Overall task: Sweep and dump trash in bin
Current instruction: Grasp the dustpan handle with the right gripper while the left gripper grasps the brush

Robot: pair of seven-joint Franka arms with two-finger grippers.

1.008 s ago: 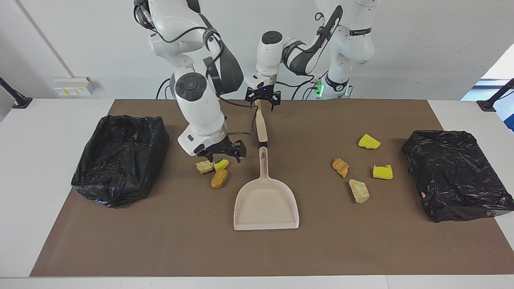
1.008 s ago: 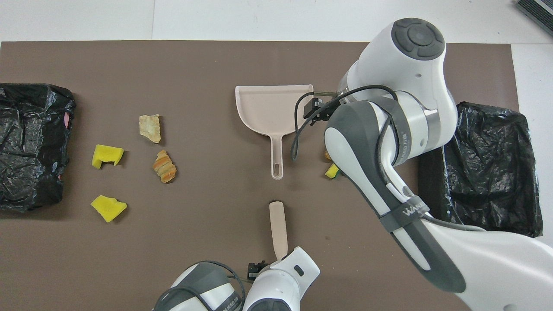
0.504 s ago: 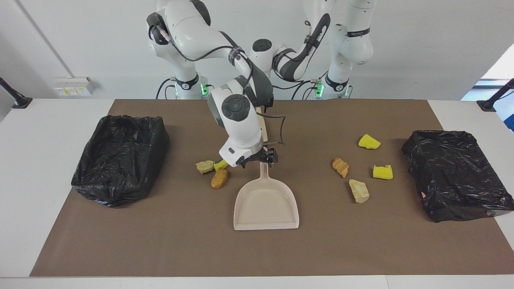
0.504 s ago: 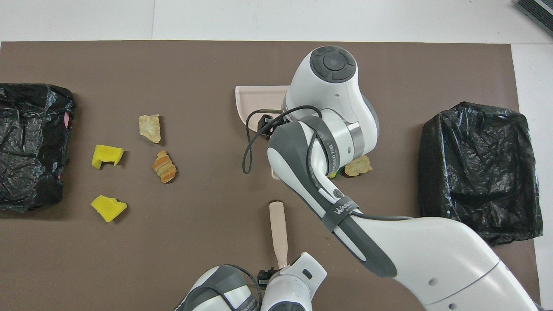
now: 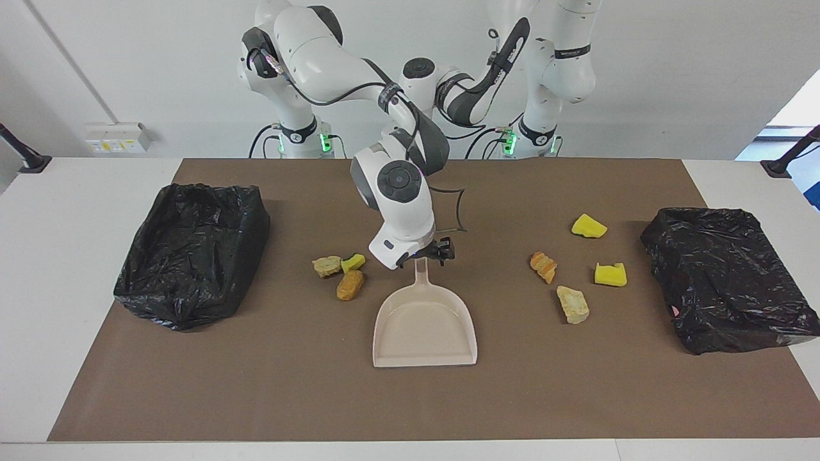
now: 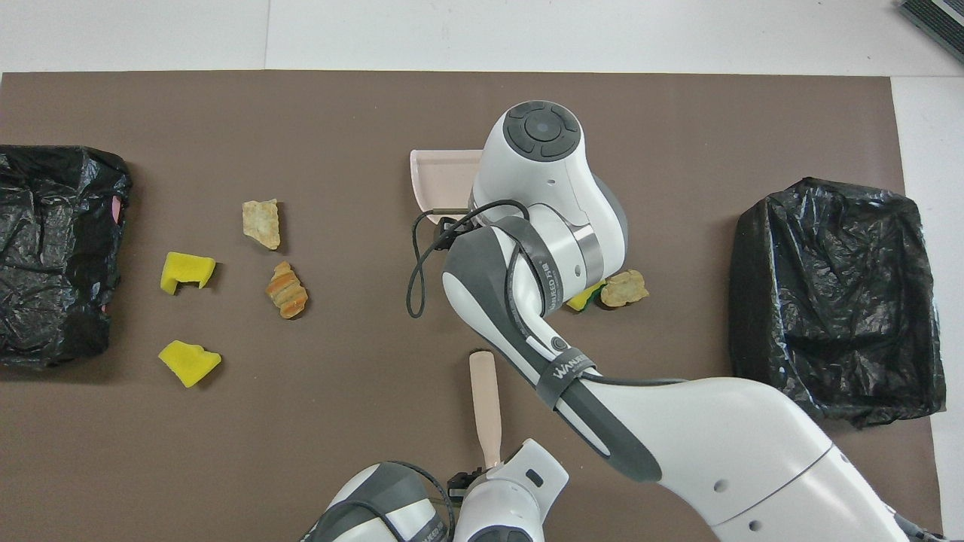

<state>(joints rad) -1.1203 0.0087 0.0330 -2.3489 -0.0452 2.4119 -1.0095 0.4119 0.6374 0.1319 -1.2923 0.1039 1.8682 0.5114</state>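
right gripper point(image 5: 428, 251) has swung from over the 3 trash pieces point(image 5: 339, 271) at the right arm's end to the dustpan point(image 5: 425, 320) handle; it now sits at the handle's top, but its claw is open, not clenched on it. reads as the start of picking up the pan, so sweeping is not yet begun.
left gripper point(image 6: 471, 479) has dropped onto the robot-side end of the brush point(image 6: 486, 405); its claw state cannot be told.
trash: 3 lumps beside the pan toward the right arm's end, 4 pieces point(image 5: 580, 269) toward the left arm's end, all on the mat point(image 5: 256, 384). 2 black-lined bins point(image 5: 192, 253), 1 at each end.
hidden: from overhead the right arm covers most of the pan and 1 lump; in the facing view it blocks the left gripper and brush.
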